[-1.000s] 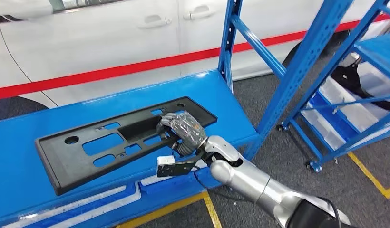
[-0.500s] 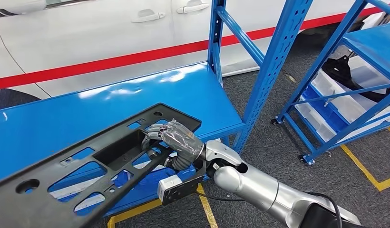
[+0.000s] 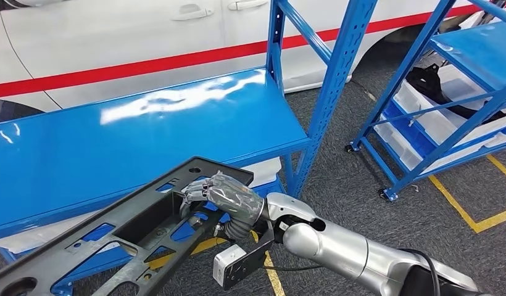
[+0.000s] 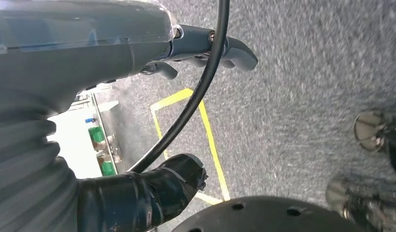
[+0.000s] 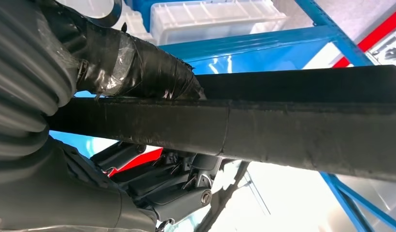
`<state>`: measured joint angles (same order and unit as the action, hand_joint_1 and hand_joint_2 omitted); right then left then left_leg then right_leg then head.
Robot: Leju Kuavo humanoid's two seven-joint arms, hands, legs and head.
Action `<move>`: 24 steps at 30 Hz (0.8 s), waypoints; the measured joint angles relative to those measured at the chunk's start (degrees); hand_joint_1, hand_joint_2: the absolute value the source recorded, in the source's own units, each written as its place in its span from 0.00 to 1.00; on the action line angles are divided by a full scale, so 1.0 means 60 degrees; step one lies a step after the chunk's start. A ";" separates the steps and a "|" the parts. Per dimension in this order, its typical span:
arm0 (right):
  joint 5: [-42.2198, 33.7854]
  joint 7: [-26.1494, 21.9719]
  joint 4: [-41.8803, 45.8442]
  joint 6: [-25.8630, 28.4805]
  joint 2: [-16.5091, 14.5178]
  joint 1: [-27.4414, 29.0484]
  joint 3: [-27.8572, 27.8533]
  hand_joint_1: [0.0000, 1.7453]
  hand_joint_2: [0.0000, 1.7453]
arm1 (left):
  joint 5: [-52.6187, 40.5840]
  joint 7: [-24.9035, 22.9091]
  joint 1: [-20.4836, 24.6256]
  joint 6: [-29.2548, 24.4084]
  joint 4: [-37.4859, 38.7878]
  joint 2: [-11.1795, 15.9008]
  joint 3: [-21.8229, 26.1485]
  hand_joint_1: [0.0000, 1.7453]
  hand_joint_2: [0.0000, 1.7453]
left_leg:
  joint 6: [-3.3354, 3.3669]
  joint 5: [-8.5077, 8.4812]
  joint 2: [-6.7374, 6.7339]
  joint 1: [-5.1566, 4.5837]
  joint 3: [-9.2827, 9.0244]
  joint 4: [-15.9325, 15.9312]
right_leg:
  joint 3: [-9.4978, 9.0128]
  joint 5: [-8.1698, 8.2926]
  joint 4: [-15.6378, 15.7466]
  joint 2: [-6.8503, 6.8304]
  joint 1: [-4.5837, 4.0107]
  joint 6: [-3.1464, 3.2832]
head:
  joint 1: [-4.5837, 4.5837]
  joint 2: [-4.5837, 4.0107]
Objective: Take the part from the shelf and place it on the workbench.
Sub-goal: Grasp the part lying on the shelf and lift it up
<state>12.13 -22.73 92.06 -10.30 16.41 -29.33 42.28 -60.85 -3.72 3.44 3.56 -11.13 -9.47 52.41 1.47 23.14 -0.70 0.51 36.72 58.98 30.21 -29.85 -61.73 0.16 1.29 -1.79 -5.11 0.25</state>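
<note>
Fingers point(image 3: 198, 191) of the right hand point(image 3: 229, 200) are wrapping a bar of the black part point(image 3: 124, 237), carrying it clear of the shelf's point(image 3: 145, 135) front edge; the left hand point(image 4: 152, 193) is probably holding nothing. Workbench placement is remaining.

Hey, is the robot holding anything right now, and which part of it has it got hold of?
Yes. The right hand grips the long black plastic panel with cut-outs by a bar beside an opening near its right end. The left hand holds nothing.
</note>
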 joint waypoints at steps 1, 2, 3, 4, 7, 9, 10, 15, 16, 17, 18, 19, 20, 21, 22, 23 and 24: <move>-0.0008 0.0004 0.0026 0.0001 0.0015 -0.0011 0.0007 1.00 1.00 | 0.0001 0.0000 0.0000 0.0000 0.0000 -0.0001 0.0002 0.00 1.00 | -0.0067 -0.0061 0.0006 -0.0008 0.0042 0.0028 | -0.0143 -0.0124 0.0284 0.0015 -0.0036 0.0074 | 0.0003 0.0001; -0.0028 0.0008 0.0042 0.0002 0.0026 -0.0016 0.0012 1.00 1.00 | 0.0004 -0.0001 -0.0004 0.0001 0.0000 -0.0003 0.0005 0.00 1.00 | -0.0137 -0.0133 0.0010 -0.0006 0.0061 0.0026 | -0.0142 -0.0117 0.0373 0.0028 -0.0070 0.0174 | 0.0001 0.0001; -0.0063 0.0015 0.0049 0.0005 0.0042 -0.0020 0.0015 1.00 1.00 | 0.0006 -0.0004 -0.0012 0.0001 0.0000 -0.0003 0.0011 0.00 1.00 | -0.0202 -0.0187 0.0014 0.0009 0.0092 0.0020 | -0.0063 -0.0033 0.0385 0.0024 -0.0061 0.0270 | -0.0001 0.0000; -0.0107 0.0021 0.0050 0.0009 0.0055 -0.0025 0.0016 1.00 1.00 | 0.0009 -0.0006 -0.0021 0.0001 0.0000 -0.0003 0.0022 0.00 1.00 | -0.0254 -0.0111 0.0024 0.0027 0.0157 0.0069 | 0.0012 0.0065 0.0402 0.0023 -0.0053 0.0363 | 0.0004 0.0001; -0.0274 0.0022 0.0045 0.0022 0.0105 -0.0015 0.0007 1.00 1.00 | 0.0011 -0.0010 -0.0032 0.0001 0.0000 -0.0003 0.0074 0.00 1.00 | -0.0368 0.1147 0.0053 0.0060 0.0525 0.1158 | 0.0386 0.0444 0.0444 0.0055 -0.0026 0.0567 | 0.0007 0.0000; -0.0339 0.0016 0.0039 0.0022 0.0139 0.0014 0.0002 1.00 1.00 | 0.0011 -0.0010 -0.0035 0.0006 0.0002 -0.0005 0.0097 0.00 1.00 | -0.0411 0.1837 0.0054 0.0064 0.0702 0.2319 | 0.0704 0.0694 0.0430 0.0131 -0.0047 0.0587 | 0.0005 0.0000; -0.0349 0.0015 0.0035 0.0021 0.0158 0.0030 0.0002 1.00 1.00 | 0.0011 -0.0011 -0.0031 0.0009 0.0003 -0.0005 0.0105 0.00 1.00 | -0.0408 0.1840 0.0058 0.0063 0.0658 0.2646 | 0.0861 0.0812 0.0419 0.0180 -0.0059 0.0575 | 0.0005 0.0001; -0.0354 0.0013 0.0036 0.0013 0.0209 0.0033 -0.0006 1.00 1.00 | 0.0011 -0.0006 -0.0017 0.0005 0.0001 0.0007 0.0151 0.00 1.00 | -0.0142 0.1217 0.0652 0.0028 -0.1368 0.0377 | 0.1446 0.1355 0.0369 0.0536 -0.0089 0.0412 | 0.0007 0.0002; -0.0359 0.0012 0.0037 0.0007 0.0212 0.0026 -0.0010 1.00 1.00 | 0.0011 -0.0003 -0.0018 0.0003 0.0000 0.0013 0.0159 0.00 1.00 | -0.0100 0.1318 0.0770 0.0008 -0.1645 -0.0070 | 0.1480 0.1464 0.0392 0.0610 -0.0084 0.0351 | 0.0007 0.0001; -0.0365 0.0013 0.0038 0.0003 0.0217 0.0022 -0.0015 1.00 1.00 | 0.0011 0.0001 -0.0014 0.0001 0.0000 0.0016 0.0165 0.00 1.00 | -0.0072 0.1368 0.0765 -0.0016 -0.1758 -0.0305 | 0.1500 0.1580 0.0437 0.0693 -0.0079 0.0278 | 0.0005 0.0001; -0.0372 0.0013 0.0038 -0.0002 0.0228 0.0022 -0.0019 1.00 1.00 | 0.0012 0.0005 -0.0010 0.0001 0.0000 0.0011 0.0168 0.00 1.00 | -0.0042 0.1302 0.0669 -0.0013 -0.1726 -0.0355 | 0.1508 0.1706 0.0510 0.0783 -0.0072 0.0200 | 0.0005 0.0000; -0.0377 0.0013 0.0034 -0.0006 0.0250 0.0025 -0.0026 1.00 1.00 | 0.0013 0.0009 0.0008 0.0001 0.0001 -0.0001 0.0171 0.00 1.00 | 0.0017 0.1186 0.0542 -0.0003 -0.1675 -0.0405 | 0.1548 0.1714 0.0526 0.0782 -0.0067 0.0146 | 0.0000 -0.0001; -0.0383 0.0014 0.0031 -0.0015 0.0270 0.0021 -0.0032 1.00 1.00 | 0.0014 0.0012 0.0022 0.0001 0.0002 -0.0013 0.0173 0.00 1.00 | 0.0099 0.1051 0.0410 0.0011 -0.1606 -0.0453 | 0.1630 0.1529 0.0409 0.0681 -0.0073 0.0113 | -0.0006 -0.0001; -0.0391 0.0015 0.0027 -0.0024 0.0291 0.0012 -0.0038 1.00 1.00 | 0.0015 0.0014 0.0021 0.0001 0.0003 -0.0025 0.0176 0.00 1.00 | 0.0177 0.0911 0.0268 0.0024 -0.1507 -0.0500 | 0.1758 0.1156 0.0108 0.0512 -0.0075 0.0093 | -0.0012 -0.0002; -0.0403 0.0016 0.0024 -0.0033 0.0302 0.0001 -0.0046 1.00 1.00 | 0.0015 0.0015 0.0019 0.0001 0.0004 -0.0031 0.0178 0.00 1.00 | 0.0236 0.0794 0.0141 0.0013 -0.1394 -0.0505 | 0.1910 0.0650 -0.0361 0.0297 -0.0059 0.0087 | -0.0017 -0.0002; -0.0419 0.0020 0.0021 -0.0045 0.0302 -0.0012 -0.0050 1.00 1.00 | 0.0015 0.0014 0.0002 -0.0003 0.0003 -0.0030 0.0179 0.00 1.00 | 0.0276 0.0686 0.0019 -0.0007 -0.1239 -0.0485 | 0.2069 0.0145 -0.1005 0.0146 -0.0042 0.0059 | -0.0019 -0.0002; -0.0434 0.0027 0.0012 -0.0057 0.0303 -0.0016 -0.0056 1.00 1.00 | 0.0013 0.0012 -0.0011 -0.0007 0.0002 -0.0028 0.0181 0.00 1.00 | 0.0281 0.0588 -0.0112 -0.0029 -0.1068 -0.0446 | 0.2190 -0.0170 -0.1655 0.0071 -0.0018 0.0019 | -0.0018 -0.0001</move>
<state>9.52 -22.57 92.13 -10.64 18.23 -29.42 41.95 -60.77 -3.64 3.37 3.51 -11.11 -9.64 53.49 3.15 26.67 -1.37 0.33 30.31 56.30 43.35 -30.87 -71.66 0.59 1.18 -1.67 -5.22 0.25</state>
